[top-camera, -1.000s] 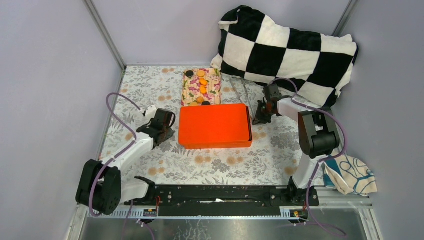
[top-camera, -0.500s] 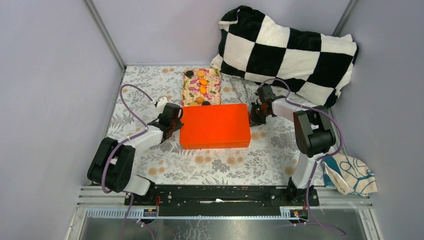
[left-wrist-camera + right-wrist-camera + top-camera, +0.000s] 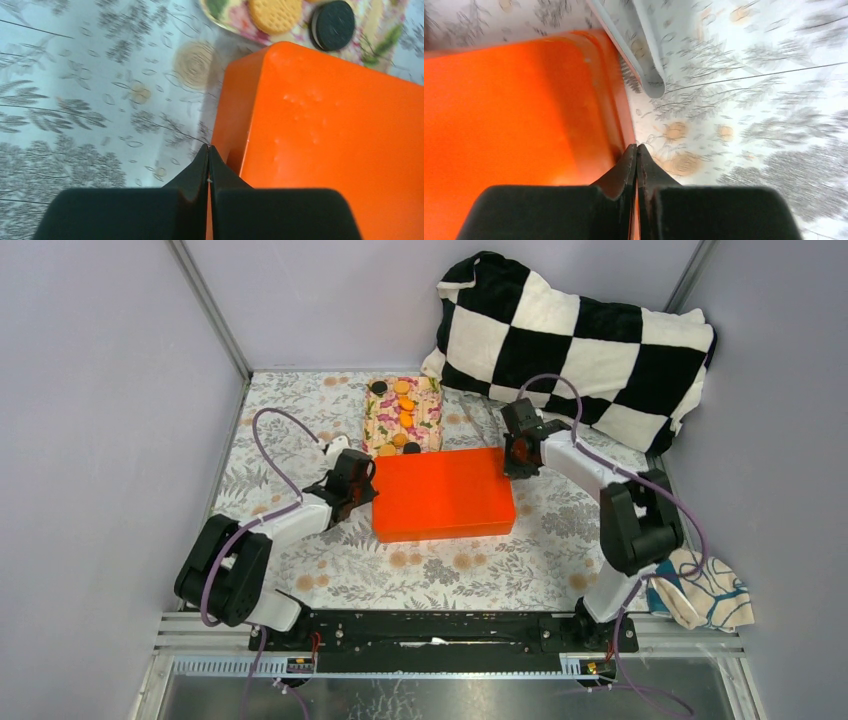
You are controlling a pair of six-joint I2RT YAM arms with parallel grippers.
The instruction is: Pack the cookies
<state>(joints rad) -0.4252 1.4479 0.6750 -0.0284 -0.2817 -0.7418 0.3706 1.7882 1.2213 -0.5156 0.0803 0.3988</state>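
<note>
Closed left gripper (image 3: 208,150) at box (image 3: 325,125) side

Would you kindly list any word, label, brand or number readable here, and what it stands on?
None can be read.
The orange box shows a plain top, no label.
The cookies carry embossing too blurred to read.
The tablecloth and checkered pillow bear patterns only.
</note>
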